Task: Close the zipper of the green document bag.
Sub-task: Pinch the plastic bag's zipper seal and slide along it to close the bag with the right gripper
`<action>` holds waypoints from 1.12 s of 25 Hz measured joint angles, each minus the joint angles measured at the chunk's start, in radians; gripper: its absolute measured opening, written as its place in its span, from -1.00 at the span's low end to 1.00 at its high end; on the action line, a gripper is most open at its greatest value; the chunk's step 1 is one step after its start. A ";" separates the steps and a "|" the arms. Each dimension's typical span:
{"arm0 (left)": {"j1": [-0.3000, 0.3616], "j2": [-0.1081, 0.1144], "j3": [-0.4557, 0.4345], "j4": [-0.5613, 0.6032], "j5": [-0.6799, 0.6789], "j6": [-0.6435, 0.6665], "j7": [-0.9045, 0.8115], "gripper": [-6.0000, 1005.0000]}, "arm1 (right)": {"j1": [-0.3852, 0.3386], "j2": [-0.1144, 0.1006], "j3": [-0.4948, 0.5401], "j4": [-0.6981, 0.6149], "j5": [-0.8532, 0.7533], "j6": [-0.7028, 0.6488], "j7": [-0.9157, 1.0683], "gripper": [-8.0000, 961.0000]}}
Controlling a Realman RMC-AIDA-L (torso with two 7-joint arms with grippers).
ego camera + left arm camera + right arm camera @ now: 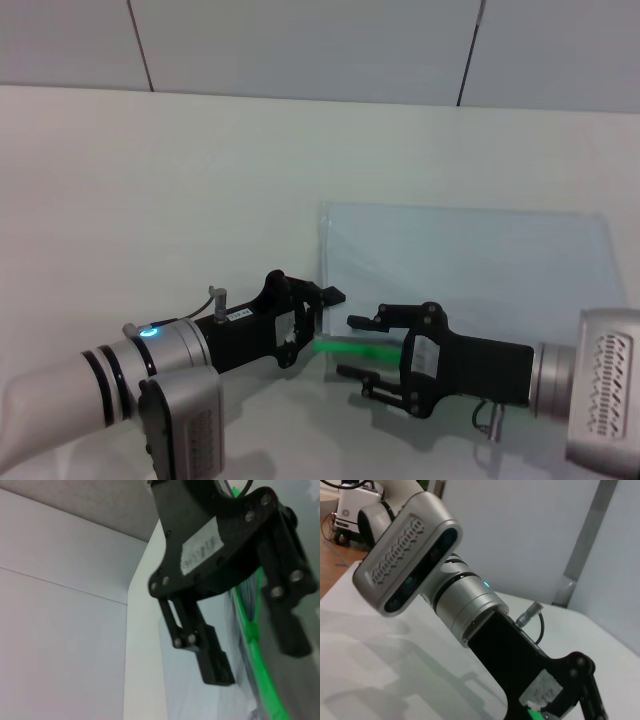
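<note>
Closest to the head camera: two arms, low in the picture, pointing at each other across the near edge of the bag.

Left end effector (322, 318): at the bag's near left corner, fingers closed on the green strip. Seen again, large and dark, in the right wrist view (555, 695).

Right end effector (358, 347): just beside it, but open, one finger on each side of the zipper (355, 347) without squeezing it. Seen close in the left wrist view (252, 645), black fingers (212, 655) parted with the bright green line between them.

Green document bag (465, 275): flat on the white tabletop (150, 190), on the right half, see-through and bluish-grey. Far edge straight and bare. Left edge straight too, ending right at the left end effector. Near edge mostly hidden under the right arm, so only a short bit of green strip showing.

Plenty of bare tabletop to the left and behind the bag. Tight spot between the two end effectors, almost touching.
</note>
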 joint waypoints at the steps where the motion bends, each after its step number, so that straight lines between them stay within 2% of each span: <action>1: 0.000 0.000 0.000 0.000 0.000 0.000 0.000 -0.89 | -0.011 0.000 0.012 0.007 0.000 0.000 -0.031 0.30; 6: 0.002 0.001 0.000 0.000 0.000 0.000 0.000 -0.89 | -0.061 -0.001 0.066 0.031 -0.001 -0.001 -0.157 -0.05; 13: 0.002 0.001 -0.001 0.001 0.000 0.001 0.004 -0.89 | -0.068 -0.003 0.071 0.043 -0.004 0.008 -0.177 -0.49; 20: 0.002 0.001 -0.005 0.002 0.000 0.001 0.009 -0.89 | -0.072 -0.003 0.063 0.043 -0.004 0.012 -0.199 -0.48; 28: 0.001 0.001 -0.014 0.002 0.000 0.001 0.014 -0.89 | -0.117 -0.001 0.091 0.079 -0.001 0.027 -0.371 -0.47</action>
